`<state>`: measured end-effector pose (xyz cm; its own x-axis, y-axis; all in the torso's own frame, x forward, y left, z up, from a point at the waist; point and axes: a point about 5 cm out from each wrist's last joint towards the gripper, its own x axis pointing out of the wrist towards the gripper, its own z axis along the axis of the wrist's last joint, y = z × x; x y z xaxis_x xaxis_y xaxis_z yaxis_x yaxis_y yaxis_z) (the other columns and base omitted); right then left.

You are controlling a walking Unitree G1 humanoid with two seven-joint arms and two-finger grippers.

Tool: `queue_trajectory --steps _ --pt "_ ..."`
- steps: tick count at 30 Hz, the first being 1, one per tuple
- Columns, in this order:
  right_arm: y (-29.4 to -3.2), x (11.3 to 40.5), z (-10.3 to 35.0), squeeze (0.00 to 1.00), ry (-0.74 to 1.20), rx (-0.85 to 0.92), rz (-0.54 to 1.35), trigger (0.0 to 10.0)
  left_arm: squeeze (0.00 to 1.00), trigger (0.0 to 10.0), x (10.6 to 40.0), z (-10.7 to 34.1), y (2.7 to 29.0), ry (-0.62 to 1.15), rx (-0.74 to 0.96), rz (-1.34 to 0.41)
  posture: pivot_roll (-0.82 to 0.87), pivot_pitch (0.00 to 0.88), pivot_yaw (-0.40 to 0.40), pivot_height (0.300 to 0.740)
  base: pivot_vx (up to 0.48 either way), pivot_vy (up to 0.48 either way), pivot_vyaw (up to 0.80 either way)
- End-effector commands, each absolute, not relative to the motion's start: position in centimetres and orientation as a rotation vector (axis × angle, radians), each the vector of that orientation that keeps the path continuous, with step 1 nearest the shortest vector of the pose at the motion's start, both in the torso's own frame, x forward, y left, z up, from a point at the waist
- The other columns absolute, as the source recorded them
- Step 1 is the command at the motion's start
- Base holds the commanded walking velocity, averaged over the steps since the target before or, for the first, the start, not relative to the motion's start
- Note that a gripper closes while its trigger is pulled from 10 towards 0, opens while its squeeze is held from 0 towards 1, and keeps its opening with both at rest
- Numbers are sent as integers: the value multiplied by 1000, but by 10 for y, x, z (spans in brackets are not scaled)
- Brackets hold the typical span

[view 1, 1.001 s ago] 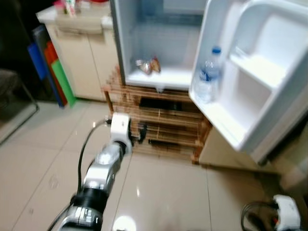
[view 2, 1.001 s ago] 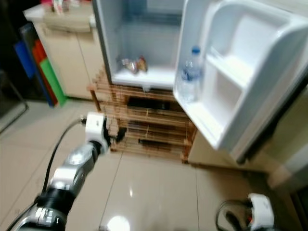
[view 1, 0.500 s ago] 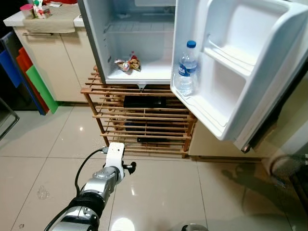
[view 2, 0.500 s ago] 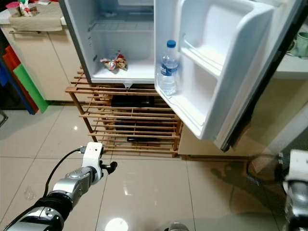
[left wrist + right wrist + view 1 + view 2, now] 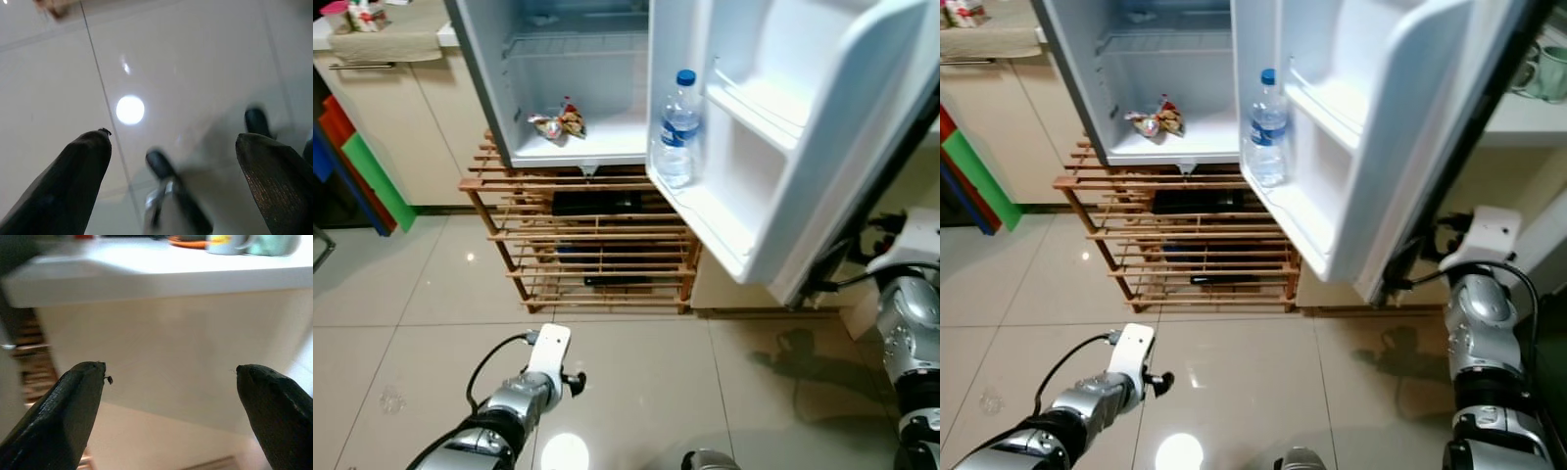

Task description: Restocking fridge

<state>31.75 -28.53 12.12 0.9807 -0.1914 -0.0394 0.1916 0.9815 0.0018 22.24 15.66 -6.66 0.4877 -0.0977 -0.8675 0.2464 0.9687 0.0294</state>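
left gripper [image 5: 171,147] wide, lower over floor | right gripper [image 5: 168,377] wide (newly raised) beside fridge door [image 5: 822,147]

Fridge door [image 5: 803,147]: its top runs off the frame, and its edge hides our right gripper's tips.
Snack packet [image 5: 558,121] inside the fridge: too small for us to read.
Dark items under the fridge, on the wooden rack [image 5: 587,245]: we can't tell what they are.
Mugs [image 5: 254,242] on the counter beside the fridge: blurred, cut off.
Floor [image 5: 195,73] below our left gripper [image 5: 176,161]: smeared, dark shapes unclear.
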Motion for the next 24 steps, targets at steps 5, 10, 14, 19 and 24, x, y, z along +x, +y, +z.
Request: queue_trajectory --steps 5,10,14,19,24 --pt "-223 325 148 0 -25 58 110 10000 0 10000 199 -80 167 1133 223 -196 -172 0 81 740 0 0 0" --pt "-156 302 167 0 15 172 555 10000 0 10000 190 -84 170 1162 248 -202 -174 0 83 740 0 0 0" --pt "-160 299 174 0 18 196 577 10000 0 10000 196 -81 170 1150 242 -204 -172 0 76 740 0 0 0" --pt "-191 310 168 0 44 145 372 10000 0 10000 219 -69 159 1014 228 -210 -170 0 68 740 0 0 0" --pt "-218 314 154 0 69 30 104 10000 0 10000 268 -34 150 716 325 -211 -163 0 60 740 0 0 0"
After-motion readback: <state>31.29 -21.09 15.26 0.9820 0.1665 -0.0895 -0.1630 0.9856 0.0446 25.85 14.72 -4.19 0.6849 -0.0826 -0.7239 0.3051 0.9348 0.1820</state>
